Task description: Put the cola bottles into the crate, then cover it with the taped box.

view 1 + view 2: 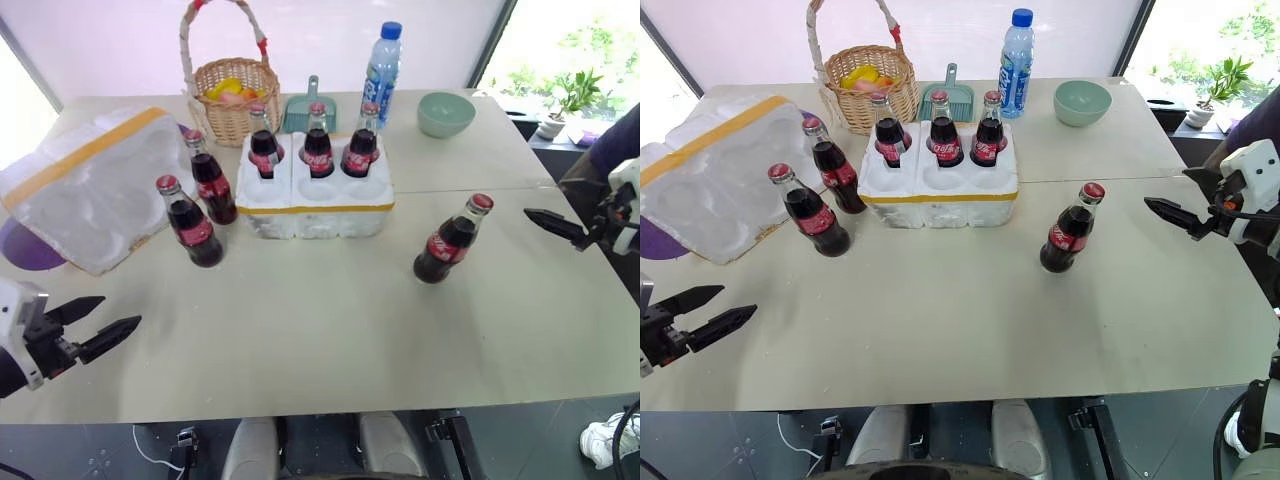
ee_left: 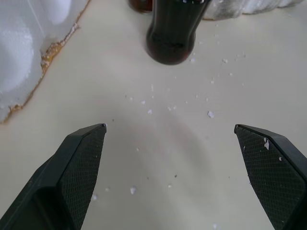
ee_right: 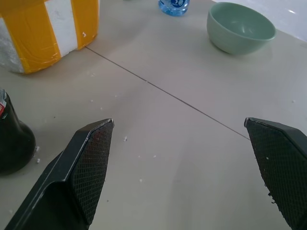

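— Pale table (image 1: 330, 330), bright windows behind. Why do both grippers hang wide open and empty?

— Three cola bottles (image 1: 318, 152) already sit in the crate (image 1: 318, 205); one (image 1: 452, 240) stands just off the right gripper (image 1: 556, 224), two (image 1: 190, 222) beyond the left gripper (image 1: 105, 324).

— And the taped box (image 1: 85, 185)?

— Beside those two; the frame cuts off its far edge.

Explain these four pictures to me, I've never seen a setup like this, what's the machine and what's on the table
It is a two-armed robot. The two wide pictures come from cameras on its head; the two close ones look along each wrist's black fingers. The left gripper and right gripper are both open and hold nothing. On the table a white foam crate already holds three cola bottles; three more stand loose, two left of it and one to the right. The taped box lies at the left. Behind are a wicker basket, water bottle and green bowl.
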`<state>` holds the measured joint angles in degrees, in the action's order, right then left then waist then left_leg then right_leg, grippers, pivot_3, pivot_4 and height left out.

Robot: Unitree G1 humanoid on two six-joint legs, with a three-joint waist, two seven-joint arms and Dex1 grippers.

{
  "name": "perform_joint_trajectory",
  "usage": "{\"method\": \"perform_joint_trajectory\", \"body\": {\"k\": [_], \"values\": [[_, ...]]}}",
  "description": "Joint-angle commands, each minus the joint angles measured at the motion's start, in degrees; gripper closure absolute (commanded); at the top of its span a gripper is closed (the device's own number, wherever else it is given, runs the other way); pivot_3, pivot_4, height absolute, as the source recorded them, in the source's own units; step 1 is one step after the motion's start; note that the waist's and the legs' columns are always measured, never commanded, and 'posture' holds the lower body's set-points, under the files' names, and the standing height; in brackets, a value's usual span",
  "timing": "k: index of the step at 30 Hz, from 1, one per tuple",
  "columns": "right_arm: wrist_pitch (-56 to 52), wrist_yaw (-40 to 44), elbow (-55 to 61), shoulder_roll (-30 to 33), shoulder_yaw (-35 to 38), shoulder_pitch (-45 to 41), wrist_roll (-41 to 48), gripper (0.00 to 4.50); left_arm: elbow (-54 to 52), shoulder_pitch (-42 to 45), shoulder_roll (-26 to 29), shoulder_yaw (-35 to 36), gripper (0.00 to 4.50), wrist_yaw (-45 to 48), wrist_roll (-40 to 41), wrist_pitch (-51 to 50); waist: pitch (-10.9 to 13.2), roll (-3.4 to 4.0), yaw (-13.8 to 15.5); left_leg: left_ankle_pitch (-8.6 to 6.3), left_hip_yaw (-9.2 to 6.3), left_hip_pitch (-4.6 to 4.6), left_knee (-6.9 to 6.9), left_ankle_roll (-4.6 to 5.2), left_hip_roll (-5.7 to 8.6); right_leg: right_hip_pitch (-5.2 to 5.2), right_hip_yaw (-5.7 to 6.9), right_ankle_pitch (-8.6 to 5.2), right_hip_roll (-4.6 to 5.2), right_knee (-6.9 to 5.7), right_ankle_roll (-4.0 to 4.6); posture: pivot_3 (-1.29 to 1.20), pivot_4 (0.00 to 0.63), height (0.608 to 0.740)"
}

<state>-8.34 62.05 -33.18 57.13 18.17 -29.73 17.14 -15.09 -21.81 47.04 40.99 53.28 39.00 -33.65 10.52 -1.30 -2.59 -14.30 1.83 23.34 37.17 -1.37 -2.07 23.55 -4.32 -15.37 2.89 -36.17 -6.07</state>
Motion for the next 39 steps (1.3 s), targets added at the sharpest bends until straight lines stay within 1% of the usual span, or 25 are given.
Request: {"method": "perform_joint_trajectory", "body": {"k": [1,10,16,19,20,22,27,29,31,35,39], "values": [[1.1,-0.93,-0.7,1.89,2.26,-0.99,0.56,0.0,-0.89,0.52,0.03,-0.92,0.04,-0.17,-1.01,1.05,0.0,0.0,0.0,0.0,0.01,0.0,0.0,0.0,0.0,0.0,0.0,0.0,0.0,0.0,0.0,0.0,0.15,0.74],[2.45,-1.76,-2.01,2.06,2.82,-0.08,0.53,0.0,-0.67,2.53,-0.6,-1.99,0.04,-1.89,-0.06,-1.73,0.0,0.0,-0.05,0.0,0.1,0.0,0.0,0.0,0.04,0.0,0.0,0.01,-0.03,-0.02,-0.01,0.0,0.15,0.74],[1.24,-0.3,-2.89,2.75,3.21,-0.52,1.44,0.0,-0.34,6.4,-2.05,-2.09,0.04,-3.74,0.66,-1.66,0.0,0.0,0.01,0.0,0.1,0.0,0.02,0.0,0.11,-0.02,0.0,0.01,-0.06,-0.02,-0.02,0.0,0.15,0.74],[-5.4,1.3,-2.42,4.19,4.95,-6.69,5.64,0.0,-0.4,9.63,-3.5,-3.36,0.04,-7.25,-1.18,-0.13,0.03,0.06,0.02,0.01,0.09,-0.01,0.06,0.01,0.12,-0.03,0.0,0.02,-0.08,-0.05,-0.04,0.0,0.15,0.74],[-7.07,2.4,-2.14,5.17,4.77,-9.01,6.46,0.0,-0.7,10.61,-3.99,-3.72,0.04,-8.03,-1.14,0.04,0.14,0.3,-0.05,0.01,0.09,-0.01,0.08,0.01,0.12,-0.05,-0.01,0.03,-0.07,-0.06,-0.04,0.0,0.15,0.74],[-9.91,5.77,-1.01,7.39,2.72,-13.61,7.01,0.0,-1.07,12.9,-4.83,-4.7,0.04,-9.34,-0.85,0.14,0.23,0.46,-0.04,0.01,0.18,-0.02,0.14,0.01,0.15,-0.03,-0.11,0.06,-0.06,-0.09,-0.06,0.0,0.15,0.74],[-18.1,15.52,0.32,10.03,-5.09,-26.88,6.9,0.0,-0.39,17.73,-4.97,-8.34,0.04,-10.55,-1.43,0.32,0.23,0.42,-0.1,0.0,0.13,-0.03,-0.01,0.0,0.1,0.05,-0.07,0.05,-0.21,-0.08,-0.05,0.0,0.15,0.74],[-20.86,21.67,2.47,9.93,-10.58,-33.14,5.88,0.0,1.16,20.85,-4.94,-10.61,0.04,-10.75,-2.21,0.9,0.26,0.47,-0.16,0.0,0.16,-0.02,0.0,0.0,0.09,0.09,-0.09,0.05,-0.21,-0.08,-0.05,0.0,0.15,0.74],[-23.58,25.68,4.3,9.35,-14.9,-37.46,5.16,0.0,2.28,23.2,-4.95,-12.43,0.04,-10.68,-2.78,1.13,0.28,0.5,-0.13,0.0,0.19,0.01,0.0,0.0,0.1,0.14,-0.11,0.06,-0.19,-0.1,-0.05,0.0,0.15,0.74],[-27.12,29.92,9.17,6.86,-19.63,-41.34,5.7,0.0,5.49,27.58,-5.34,-16.55,0.04,-10.55,-5.4,3.13,0.27,0.48,0.04,0.0,0.21,0.09,-0.01,0.0,0.11,0.22,-0.11,0.09,-0.15,-0.11,-0.1,0.0,0.15,0.74],[-30.14,30.45,14.26,4.97,-20.21,-41.42,7.89,0.0,8.67,32.36,-6.41,-19.55,0.04,-11.68,-7.44,5.05,0.27,0.48,0.33,0.0,0.19,0.19,-0.02,0.0,0.13,0.31,-0.08,0.19,-0.13,-0.15,-0.27,0.0,0.15,0.74]]}}
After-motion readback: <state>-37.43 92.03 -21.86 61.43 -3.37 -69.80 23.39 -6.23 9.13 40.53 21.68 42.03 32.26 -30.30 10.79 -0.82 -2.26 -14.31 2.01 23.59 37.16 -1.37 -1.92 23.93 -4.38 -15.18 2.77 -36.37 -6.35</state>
